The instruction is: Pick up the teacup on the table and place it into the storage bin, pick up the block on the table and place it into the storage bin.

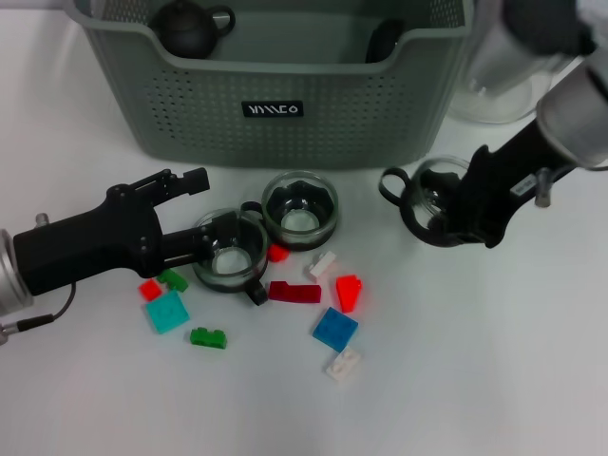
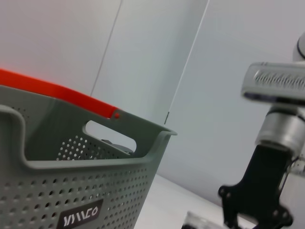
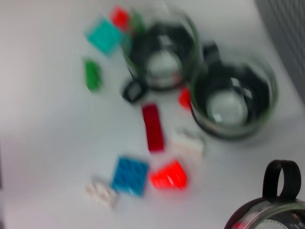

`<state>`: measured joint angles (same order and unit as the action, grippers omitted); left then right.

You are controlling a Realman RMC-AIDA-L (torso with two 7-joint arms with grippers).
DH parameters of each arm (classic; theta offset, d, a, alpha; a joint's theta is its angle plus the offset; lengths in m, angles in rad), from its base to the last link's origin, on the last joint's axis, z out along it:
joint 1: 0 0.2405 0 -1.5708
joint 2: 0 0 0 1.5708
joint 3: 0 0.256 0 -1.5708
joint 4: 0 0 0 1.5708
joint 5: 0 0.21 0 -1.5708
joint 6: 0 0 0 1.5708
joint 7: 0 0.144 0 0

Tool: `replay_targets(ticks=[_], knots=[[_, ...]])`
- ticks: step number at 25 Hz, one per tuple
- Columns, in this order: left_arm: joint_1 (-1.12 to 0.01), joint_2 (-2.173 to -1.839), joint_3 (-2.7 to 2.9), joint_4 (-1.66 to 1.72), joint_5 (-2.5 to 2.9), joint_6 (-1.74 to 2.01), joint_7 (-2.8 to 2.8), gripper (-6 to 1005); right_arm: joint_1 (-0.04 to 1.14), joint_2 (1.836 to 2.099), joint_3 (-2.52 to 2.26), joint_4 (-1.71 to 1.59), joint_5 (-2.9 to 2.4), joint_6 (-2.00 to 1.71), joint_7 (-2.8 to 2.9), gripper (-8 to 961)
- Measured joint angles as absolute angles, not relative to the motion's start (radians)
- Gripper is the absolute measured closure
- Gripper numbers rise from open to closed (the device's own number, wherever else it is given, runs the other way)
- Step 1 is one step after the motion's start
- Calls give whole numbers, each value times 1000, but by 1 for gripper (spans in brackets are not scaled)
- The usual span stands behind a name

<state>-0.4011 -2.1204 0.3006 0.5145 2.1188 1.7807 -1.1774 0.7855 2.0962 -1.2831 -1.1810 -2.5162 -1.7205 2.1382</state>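
Three glass teacups with black handles show in the head view. My right gripper [image 1: 456, 205] is shut on the rim of the right teacup [image 1: 427, 190], which also shows close up in the right wrist view [image 3: 269, 214]. My left gripper [image 1: 195, 217] is open, its lower finger above the left teacup [image 1: 231, 256]. A third teacup [image 1: 300, 207] stands just in front of the grey-green storage bin [image 1: 275, 123]. Small blocks lie scattered on the table, among them a dark red block [image 1: 294, 292], a blue one [image 1: 334, 328] and a teal one [image 1: 166, 312].
A black teapot [image 1: 190, 27] and another dark object [image 1: 385, 38] sit inside the bin. A clear glass pitcher [image 1: 494, 76] stands to the right of the bin. The left wrist view shows the bin's wall [image 2: 71, 191] and my right arm [image 2: 267, 191].
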Motion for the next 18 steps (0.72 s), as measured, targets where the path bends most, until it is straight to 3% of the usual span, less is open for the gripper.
replay_targets(ticks=[7,10,13,18], knots=[[-394,-2119,300,518,2115,1784,-1174,139,820,2088,-1091,-1248,-2350,-1896,2136,899],[-394,-2119,300,518,2116,1784,-1174,139,871,2068,-986,-1234,-2204,-1960,2150,899],[-396,-2119,301,516,2117,1785,-1173,139,914,2030,-923,-1189,-2027,-1978,2191,899],[-399,-2118,301,514,2116,1787,-1173,139,1003,1942,-842,-1035,-1816,-1895,2247,899]])
